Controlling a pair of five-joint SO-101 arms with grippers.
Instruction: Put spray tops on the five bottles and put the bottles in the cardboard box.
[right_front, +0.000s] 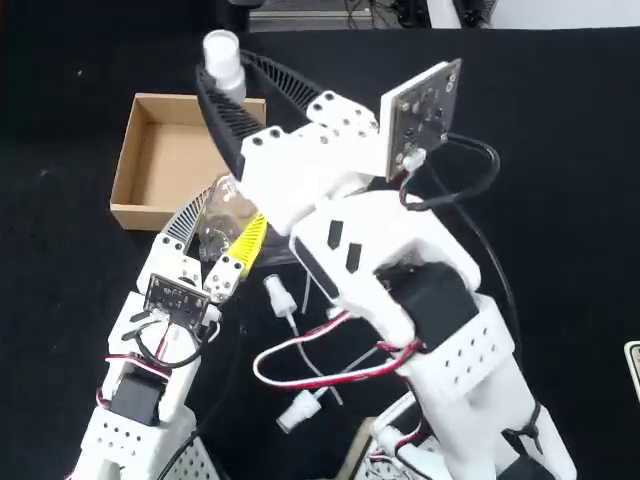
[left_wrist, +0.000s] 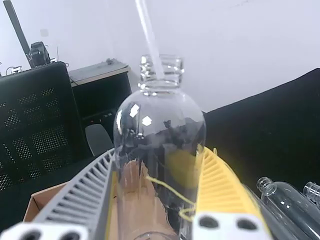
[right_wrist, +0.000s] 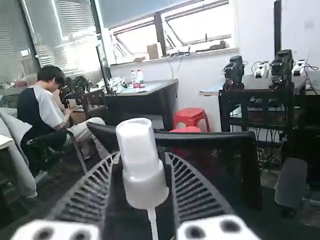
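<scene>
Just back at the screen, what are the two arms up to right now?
The left gripper is shut on a clear plastic bottle, near the open brown cardboard box. The right gripper holds a white spray top whose thin dip tube reaches into the bottle's open neck; the top is not yet seated. Two more loose spray tops lie on the black table, and other uncapped clear bottles lie nearby.

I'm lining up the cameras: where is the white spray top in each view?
High view: spray top at top centre.
Left wrist view: its tube enters the bottle.
Right wrist view: centre, in the right claw.
Shared landmark: cardboard box, high and left wrist views.
</scene>
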